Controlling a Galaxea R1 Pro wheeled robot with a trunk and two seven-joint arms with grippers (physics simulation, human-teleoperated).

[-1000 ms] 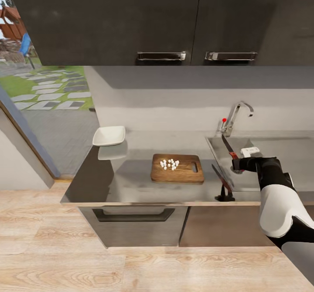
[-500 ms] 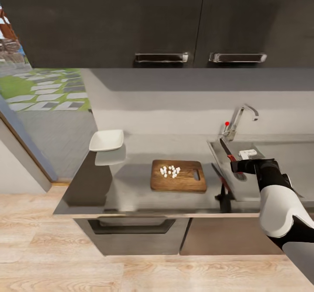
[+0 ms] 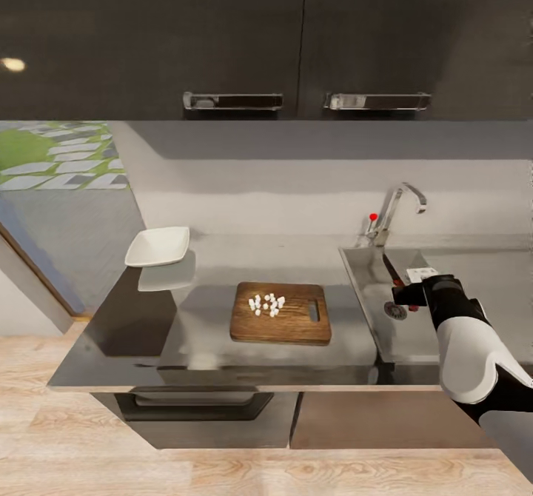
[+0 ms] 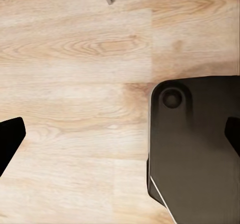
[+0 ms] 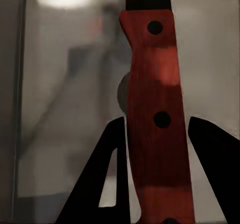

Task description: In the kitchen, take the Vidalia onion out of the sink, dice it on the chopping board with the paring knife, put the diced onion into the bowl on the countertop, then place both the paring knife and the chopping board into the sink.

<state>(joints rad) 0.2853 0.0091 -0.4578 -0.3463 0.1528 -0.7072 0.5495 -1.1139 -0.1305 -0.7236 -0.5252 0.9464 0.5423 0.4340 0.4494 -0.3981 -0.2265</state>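
Note:
My right gripper [image 3: 406,294] is shut on the paring knife [image 3: 390,268], holding it over the sink [image 3: 366,281] close to the round drain [image 3: 395,310]. In the right wrist view the red handle [image 5: 157,129] runs between the two dark fingers [image 5: 112,179]. The chopping board [image 3: 292,322] lies on the countertop [image 3: 207,311] left of the sink, with the diced onion [image 3: 267,304] as a cluster of small white cubes on it. The white bowl [image 3: 157,246] sits at the counter's far left corner. My left gripper [image 4: 121,136] hangs open over the wooden floor.
A chrome tap [image 3: 392,215] with a red dot stands behind the sink. Dark wall cabinets [image 3: 296,37] hang above the counter. The robot's dark base [image 4: 200,149] shows beside the left gripper. A glass door to the garden [image 3: 52,163] is at the left.
The camera has moved, so the whole scene sits lower and further left. The right gripper still holds the knife and has edged further over the sink basin, near the drain.

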